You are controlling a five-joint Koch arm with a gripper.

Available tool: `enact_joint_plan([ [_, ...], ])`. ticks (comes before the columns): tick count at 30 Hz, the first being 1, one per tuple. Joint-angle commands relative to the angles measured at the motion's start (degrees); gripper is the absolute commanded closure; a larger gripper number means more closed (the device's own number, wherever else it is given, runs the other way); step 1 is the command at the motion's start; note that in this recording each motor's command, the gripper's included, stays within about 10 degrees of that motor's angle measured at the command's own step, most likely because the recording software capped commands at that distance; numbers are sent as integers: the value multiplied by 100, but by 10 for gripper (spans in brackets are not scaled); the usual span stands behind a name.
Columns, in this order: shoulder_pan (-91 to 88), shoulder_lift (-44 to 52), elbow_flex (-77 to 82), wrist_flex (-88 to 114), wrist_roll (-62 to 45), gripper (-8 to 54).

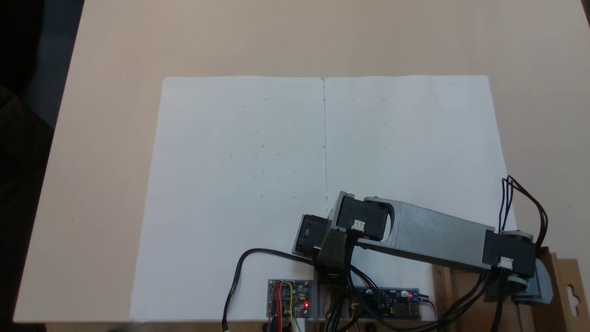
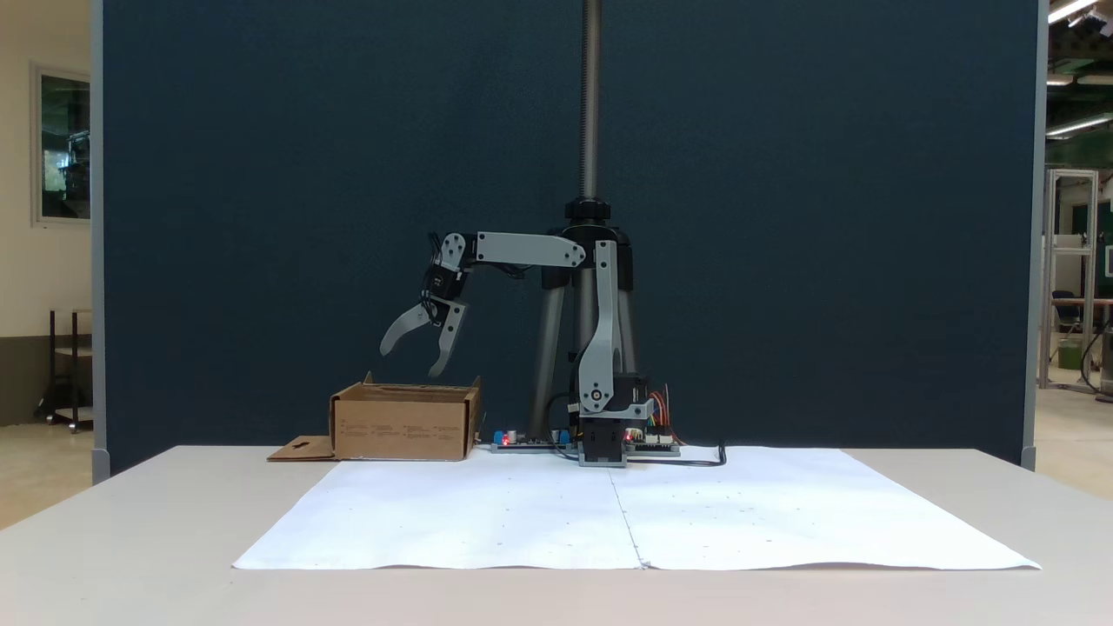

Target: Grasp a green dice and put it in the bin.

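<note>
- In a fixed view from above, nearest the lens is my own grey forearm link (image 1: 433, 235), which reaches from my base at the lower edge toward the lower right corner of the picture.
- Under it the white paper sheet (image 1: 239, 184) lies bare on the table (image 1: 92, 138); I see no green dice anywhere on it.
- At the lower right corner a brown edge and the hanger-cutout flap of the bin (image 1: 569, 288) peek out past my wrist; only part of its inside shows here.
- In a fixed view from the front, nearest is the bare table edge, then the white sheet, again with nothing green on it.
- Behind the sheet's left part stands the bin (image 2: 404, 423), its flap lying flat to its left.
- My gripper (image 2: 412, 357) hangs just above the bin, jaws spread apart with nothing between them.
- The bin's walls hide its floor here, so I cannot tell what it holds. My guess is that the dice lies inside and the release is done.
- Next I would lift clear of the bin and swing back toward my base without clipping the wall.
</note>
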Motion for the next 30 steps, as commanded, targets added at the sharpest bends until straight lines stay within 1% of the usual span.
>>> enact_joint_plan([
  [1, -44, 123, -44, -246, -475, 54],
  [6, -316, 70, -53, -545, -457, 54],
  [11, -1125, 185, -79, -1046, -237, 54],
  [14, -1731, 519, -79, -1318, 299, 54],
  [17, -1960, 967, -79, -1318, 1176, 54],
  [22, -2487, 1652, -88, -1327, 2153, 54],
  [26, -3243, 1934, -97, -1433, 2259, 52],
  [28, -3683, 1978, -97, -1608, 2338, 28],
  [30, -4140, 2004, -97, -1802, 2364, 28],
])
